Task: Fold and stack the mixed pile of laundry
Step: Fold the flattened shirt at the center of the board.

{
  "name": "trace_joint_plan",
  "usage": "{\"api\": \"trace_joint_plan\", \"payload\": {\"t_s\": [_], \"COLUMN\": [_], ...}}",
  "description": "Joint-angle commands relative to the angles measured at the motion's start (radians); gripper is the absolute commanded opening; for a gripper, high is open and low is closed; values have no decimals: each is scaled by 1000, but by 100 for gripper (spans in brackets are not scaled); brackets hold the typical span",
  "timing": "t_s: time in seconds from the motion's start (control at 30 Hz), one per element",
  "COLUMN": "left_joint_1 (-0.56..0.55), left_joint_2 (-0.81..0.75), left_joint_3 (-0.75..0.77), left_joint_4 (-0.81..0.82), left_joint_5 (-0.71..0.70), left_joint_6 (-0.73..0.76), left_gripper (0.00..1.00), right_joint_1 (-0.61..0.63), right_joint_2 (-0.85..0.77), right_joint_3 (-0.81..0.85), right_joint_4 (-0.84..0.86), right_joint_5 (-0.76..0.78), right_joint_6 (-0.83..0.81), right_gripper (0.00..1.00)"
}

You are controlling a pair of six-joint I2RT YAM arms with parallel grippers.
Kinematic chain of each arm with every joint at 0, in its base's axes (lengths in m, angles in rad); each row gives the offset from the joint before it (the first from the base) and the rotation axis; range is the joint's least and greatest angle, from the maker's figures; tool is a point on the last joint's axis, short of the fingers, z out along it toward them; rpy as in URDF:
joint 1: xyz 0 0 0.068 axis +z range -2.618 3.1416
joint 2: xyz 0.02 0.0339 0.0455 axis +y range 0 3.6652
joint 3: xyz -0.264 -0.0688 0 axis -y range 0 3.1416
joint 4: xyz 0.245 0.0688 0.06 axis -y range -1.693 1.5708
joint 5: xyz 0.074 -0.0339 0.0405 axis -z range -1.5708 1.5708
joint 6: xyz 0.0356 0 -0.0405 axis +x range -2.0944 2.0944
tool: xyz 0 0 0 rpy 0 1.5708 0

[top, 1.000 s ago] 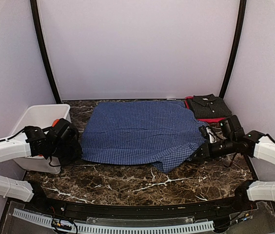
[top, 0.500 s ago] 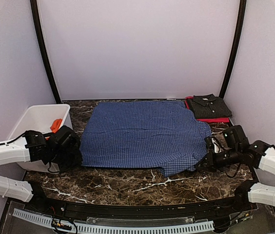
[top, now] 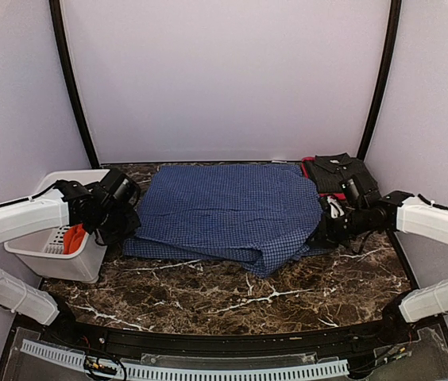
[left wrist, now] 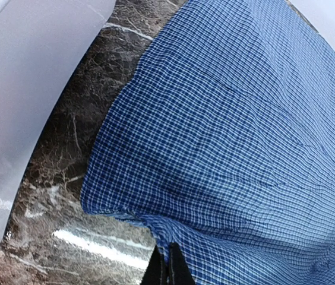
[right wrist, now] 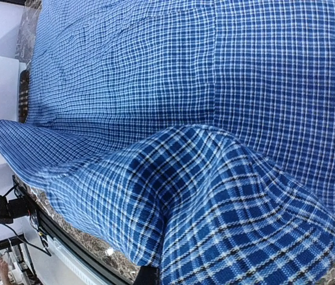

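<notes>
The blue-and-white small-checked long-sleeved shirt (top: 224, 210) lies spread out just right of the white slotted plastic basket (top: 89, 266). The left gripper (left wrist: 166, 270) is pinched tight on the shirt's hem beside the basket. The right gripper (right wrist: 148, 276) clamps the edge farthest from the basket. A plain orange-red shirt (top: 73, 236) sits inside the basket.

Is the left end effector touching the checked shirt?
Touching: left wrist view shows the left end effector pinching the checked shirt at its hem.

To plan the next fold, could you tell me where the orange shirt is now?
In the top view the orange shirt lies inside the white basket at the left edge of the table, left of the checked shirt.
</notes>
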Motion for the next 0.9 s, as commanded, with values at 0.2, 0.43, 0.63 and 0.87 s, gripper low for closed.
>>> {"api": "trace_joint_plan", "payload": {"t_s": [0.2,0.43,0.63,0.87], "left_joint_1": [116,131,147,161], "left_joint_2": [204,331,379,445], "left_joint_3": [128,198,204,226], "left_joint_4": [141,152,160,194], "left_joint_5": [27,20,17,31], "left_joint_6": [182,207,206,241], "left_gripper": [0,0,0,0], "right_joint_1": [-117,-148,-151,-156], "right_joint_2": [166,298,379,446], "right_joint_3": [140,179,206,226], "right_joint_4": [56,105,136,161], "right_joint_5": [13,-9,-8,-14], "right_joint_6": [-161,-205,-220,-229], "right_gripper": [0,0,0,0]}}
